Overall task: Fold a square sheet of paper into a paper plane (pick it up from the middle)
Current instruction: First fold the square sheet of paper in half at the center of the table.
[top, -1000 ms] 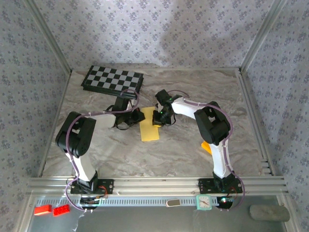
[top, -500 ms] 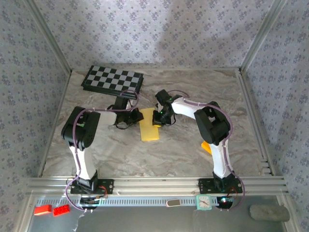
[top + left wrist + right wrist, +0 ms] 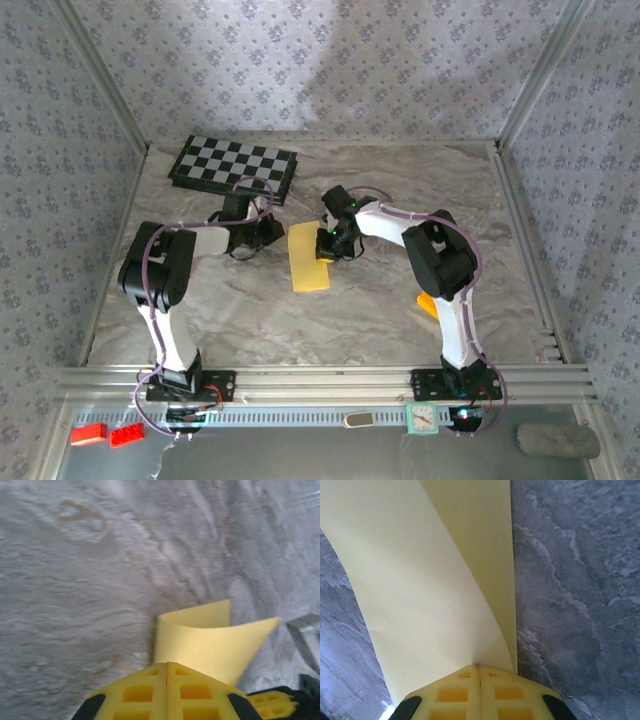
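**Clenched grippers flank a folded yellow sheet**

Top camera: the square sheet of paper, folded to a strip, lies with its long axis running away from the arm bases. It sits between the left gripper and the right gripper, and both arms are bent, forearms reaching inward. Left wrist camera: the left gripper is clenched, and the paper curls up just beyond its tips; any pinch is unclear. Right wrist camera: the right gripper is clamped on the sheet, which fans out ahead.

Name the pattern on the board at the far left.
The board is black-and-white checkered; top external view.
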